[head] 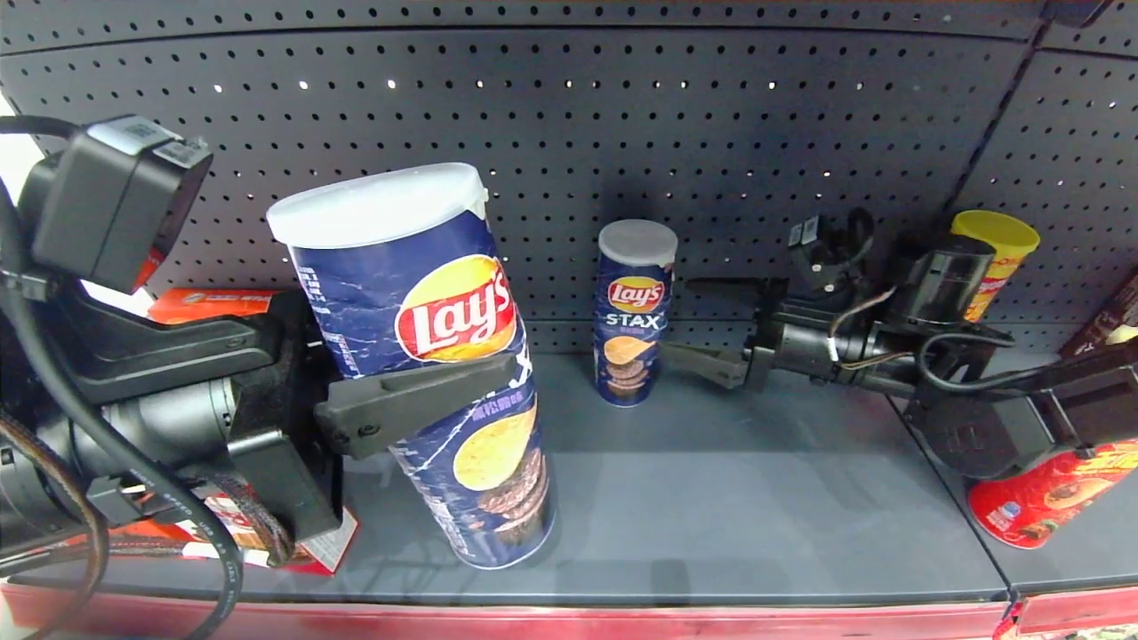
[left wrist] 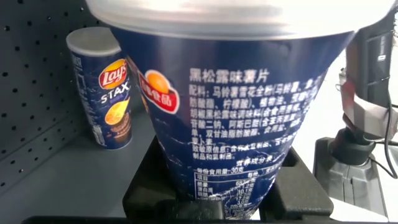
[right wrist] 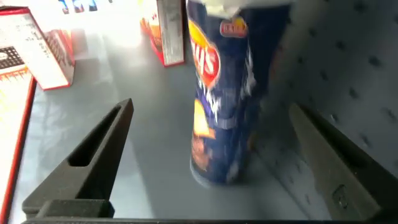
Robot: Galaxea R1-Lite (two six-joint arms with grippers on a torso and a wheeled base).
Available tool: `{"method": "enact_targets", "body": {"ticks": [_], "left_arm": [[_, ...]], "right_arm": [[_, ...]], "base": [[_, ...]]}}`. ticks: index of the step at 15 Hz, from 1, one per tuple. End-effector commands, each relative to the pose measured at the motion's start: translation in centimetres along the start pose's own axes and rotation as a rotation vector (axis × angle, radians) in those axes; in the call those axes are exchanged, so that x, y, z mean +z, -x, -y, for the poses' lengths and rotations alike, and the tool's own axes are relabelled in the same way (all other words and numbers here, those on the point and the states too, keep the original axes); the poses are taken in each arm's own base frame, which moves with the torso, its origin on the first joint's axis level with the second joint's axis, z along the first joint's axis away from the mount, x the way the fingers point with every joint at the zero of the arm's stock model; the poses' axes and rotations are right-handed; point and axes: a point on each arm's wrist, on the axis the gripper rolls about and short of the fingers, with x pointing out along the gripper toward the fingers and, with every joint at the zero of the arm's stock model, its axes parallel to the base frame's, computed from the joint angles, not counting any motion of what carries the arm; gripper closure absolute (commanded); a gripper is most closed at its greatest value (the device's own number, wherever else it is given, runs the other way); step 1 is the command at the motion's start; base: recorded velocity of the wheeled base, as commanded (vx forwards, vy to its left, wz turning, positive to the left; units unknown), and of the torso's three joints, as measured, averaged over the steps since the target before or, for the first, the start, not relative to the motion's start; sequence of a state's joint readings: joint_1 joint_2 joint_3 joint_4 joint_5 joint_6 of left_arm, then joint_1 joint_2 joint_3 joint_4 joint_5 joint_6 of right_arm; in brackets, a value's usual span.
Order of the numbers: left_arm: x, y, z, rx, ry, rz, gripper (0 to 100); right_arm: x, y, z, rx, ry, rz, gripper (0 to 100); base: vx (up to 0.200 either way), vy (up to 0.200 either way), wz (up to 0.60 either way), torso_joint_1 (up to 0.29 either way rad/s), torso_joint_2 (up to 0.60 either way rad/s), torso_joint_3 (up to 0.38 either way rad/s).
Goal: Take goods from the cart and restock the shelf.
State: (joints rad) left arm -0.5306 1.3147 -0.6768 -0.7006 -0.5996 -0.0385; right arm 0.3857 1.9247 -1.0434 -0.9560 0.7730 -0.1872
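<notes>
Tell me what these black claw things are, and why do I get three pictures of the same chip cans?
Those claws are a robot's two hands, called grippers, one on each arm. The big picture comes from a camera on its head, looking down at a shop shelf. The two small pictures come from cameras on its wrists. The left gripper is shut on a blue chip can, held tilted near the shelf's front. The right gripper is open and points at a second blue can standing by the back wall. On the robot's right are a yellow-lidded can and a red can; on its left, boxes.
</notes>
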Motion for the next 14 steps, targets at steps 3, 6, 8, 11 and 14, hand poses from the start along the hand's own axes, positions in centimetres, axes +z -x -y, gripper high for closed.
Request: {"method": "enact_targets", "body": {"ticks": [3,6,8,11,14], "left_arm": [[-0.2,0.1,0.1,-0.003,0.003,-0.005,100],[-0.3,0.1,0.1,-0.003,0.003,-0.005,100],[-0.1,0.1,0.0,-0.002,0.002,-0.002,100],[-0.1,0.1,0.1,0.000,0.011,0.000,100],[0.1,0.2,0.1,-0.001,0.025,0.006,100]], "right_arm": [[-0.6,-2.1,0.9,0.022,-0.013,-0.010,0],[-0.5,-2.4,1.5,0.017,-0.019,-0.018,0],[-1.3,-2.8,1.9,0.017,-0.026,-0.026,0],[-3.0,-3.2,2.0,0.026,-0.049,-0.048,0],[-3.9,-3.6,1.9,0.036,-0.063,-0.060,0]], "base": [[0.000,0.000,0.00,0.000,0.00,0.000],[0.000,0.000,0.00,0.000,0.00,0.000],[0.000,0.000,0.00,0.000,0.00,0.000],[0.000,0.000,0.00,0.000,0.00,0.000],[0.000,0.000,0.00,0.000,0.00,0.000]]}}
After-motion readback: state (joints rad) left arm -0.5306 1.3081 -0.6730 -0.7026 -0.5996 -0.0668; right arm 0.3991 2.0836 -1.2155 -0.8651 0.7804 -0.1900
